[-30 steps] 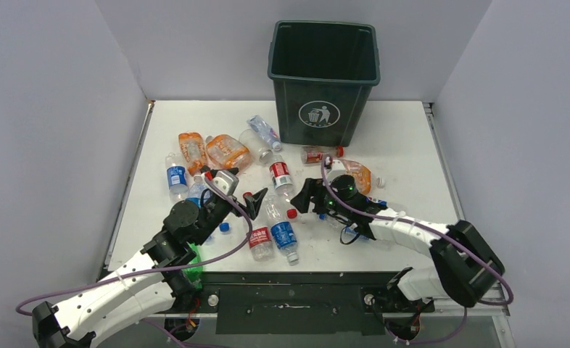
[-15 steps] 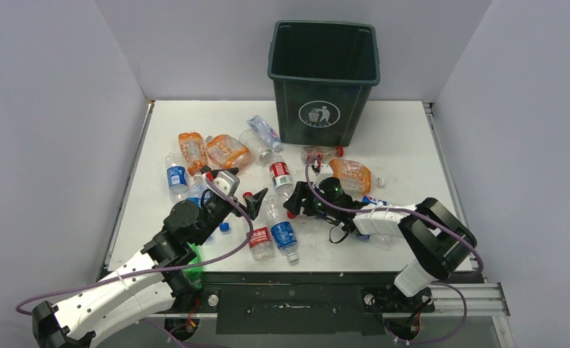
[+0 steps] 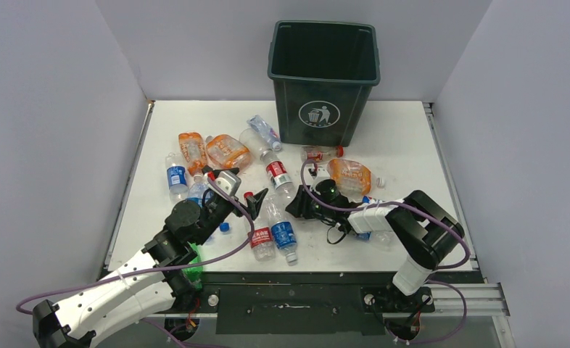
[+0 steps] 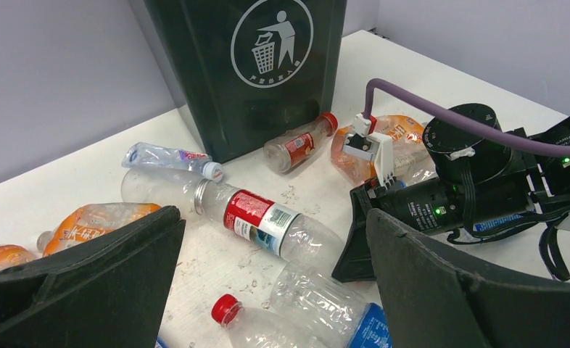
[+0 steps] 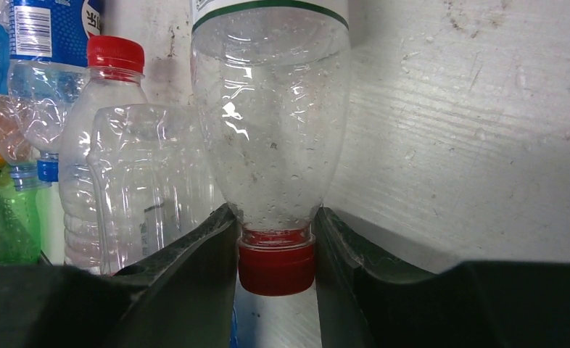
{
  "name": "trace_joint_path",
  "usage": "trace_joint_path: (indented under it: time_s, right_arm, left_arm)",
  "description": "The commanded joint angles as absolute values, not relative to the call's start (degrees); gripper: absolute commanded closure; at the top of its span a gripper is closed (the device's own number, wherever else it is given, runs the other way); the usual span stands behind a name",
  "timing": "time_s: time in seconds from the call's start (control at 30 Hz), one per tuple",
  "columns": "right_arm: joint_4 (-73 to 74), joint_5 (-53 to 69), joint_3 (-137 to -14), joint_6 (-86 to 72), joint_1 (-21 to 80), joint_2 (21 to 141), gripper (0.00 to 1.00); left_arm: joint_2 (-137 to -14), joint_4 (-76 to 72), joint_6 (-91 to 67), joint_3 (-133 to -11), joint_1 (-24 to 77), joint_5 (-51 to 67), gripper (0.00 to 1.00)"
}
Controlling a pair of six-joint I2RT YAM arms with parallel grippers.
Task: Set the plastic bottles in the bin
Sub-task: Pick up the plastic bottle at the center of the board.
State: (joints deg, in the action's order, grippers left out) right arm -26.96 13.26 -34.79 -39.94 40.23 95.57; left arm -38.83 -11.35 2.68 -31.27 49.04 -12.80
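One container stands here: the dark green bin (image 3: 324, 80), upright at 12 o'clock on the worktop (image 3: 405, 145), with its white litter logo facing the arms. From above its inside is only shadow, and I cannot tell what lies in it.

The plastic bottles are all out on the white, scuffed worktop, spread from 9 o'clock to right of the centre. Two orange bottles (image 3: 228, 151) lie side by side at about 10 o'clock, and a third orange bottle (image 3: 351, 174) lies at 5 o'clock from the bin. A blue-labelled bottle (image 3: 283, 233) lies near the front edge, and a green bottle (image 3: 193, 264) shows from under the left arm. Plain pale grey walls (image 3: 57, 109) close the worktop in on three sides.

The right claw (image 3: 294, 206) lies low on the surface, pointing towards 10 o'clock at the red-labelled bottle (image 3: 276, 174). The top view does not show the grip, but the right wrist view does: the right claw (image 5: 275, 226) is clamped on the neck of the red-labelled bottle (image 5: 267, 130), just above its red cap (image 5: 276, 264).

The left claw (image 3: 237, 192) hangs with its fingers wide apart, holding nothing. Its own view looks over the red-labelled bottle (image 4: 260, 217) and shows a small red-capped bottle (image 4: 296, 143) lying just beside the foot of the bin (image 4: 195, 65).
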Motion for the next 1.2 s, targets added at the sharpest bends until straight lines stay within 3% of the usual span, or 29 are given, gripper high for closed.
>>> trace_joint_path:
  time_s: [0.0,0.13,0.43,0.6,0.8,1.17]
  right_arm:
    - [-29.2,14.2,-36.0,-40.1,40.8,94.7,0.82]
    - [-23.2,12.6,-36.1,-38.6,40.8,87.9,0.94]
    - [8.8,11.4,-47.4,-30.3,40.9,67.1,0.95]
    - [27.5,15.4,-54.0,-25.2,41.3,61.7,0.95]
    - [40.7,20.9,-59.9,-25.3,41.5,56.9,0.95]
    - [51.9,29.6,-70.1,-21.0,41.8,59.5,0.95]
  left_arm:
    - [-38.8,-12.2,3.2,-32.9,49.3,-12.6,0.04]
    - [-38.7,-12.1,3.5,-32.9,49.3,-12.7,0.04]
    - [-37.8,-17.8,8.4,-31.1,49.2,-14.3,0.04]
    - [-40.2,-12.2,23.1,-35.0,51.0,-3.4,0.04]
    - [-44.0,-5.7,53.2,-38.0,64.1,-14.1,0.04]
    - [-56.3,4.6,73.7,-46.9,63.3,-14.4,0.04]
